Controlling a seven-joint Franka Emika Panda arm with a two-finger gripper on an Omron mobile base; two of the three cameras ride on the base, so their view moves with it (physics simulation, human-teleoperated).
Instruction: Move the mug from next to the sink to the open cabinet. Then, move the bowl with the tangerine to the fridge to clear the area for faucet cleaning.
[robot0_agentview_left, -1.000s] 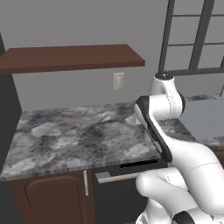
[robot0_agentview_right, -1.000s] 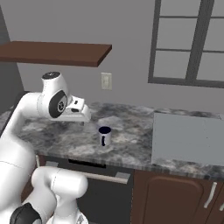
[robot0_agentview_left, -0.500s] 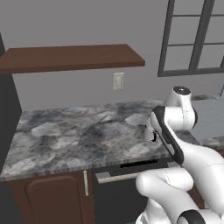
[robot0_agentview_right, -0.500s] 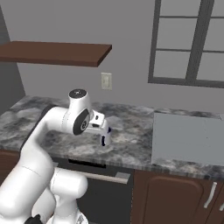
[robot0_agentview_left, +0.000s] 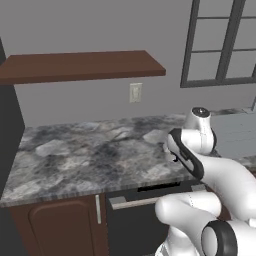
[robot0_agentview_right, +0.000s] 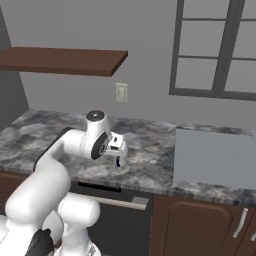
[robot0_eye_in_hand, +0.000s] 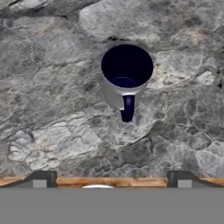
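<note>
The mug (robot0_eye_in_hand: 127, 70) stands upright on the marble counter (robot0_eye_in_hand: 52, 87); it is grey outside and dark blue inside, and its handle points toward the bottom of the hand view. My gripper (robot0_eye_in_hand: 111, 179) hovers above it, open, with nothing between the fingertips (robot0_eye_in_hand: 41, 179). In the right base view the gripper (robot0_agentview_right: 120, 156) points down over the mug, which is mostly hidden behind it. The flat grey sink (robot0_agentview_right: 215, 157) lies to the right of the mug. Bowl, tangerine, fridge and faucet are out of view. I cannot tell whether the dark brown board (robot0_agentview_left: 80, 65) on the wall belongs to the open cabinet.
A window (robot0_agentview_right: 220, 50) sits above the sink and a wall outlet (robot0_agentview_right: 121, 92) behind the counter. Below the counter edge are a dark dishwasher front (robot0_agentview_left: 135, 215) and brown cabinet doors (robot0_agentview_right: 200, 225). Bare marble (robot0_agentview_left: 75, 155) stretches left of the arm.
The arm has swung right across the counter and come down over the mug. The jaws have stayed open and the mug has not moved.
</note>
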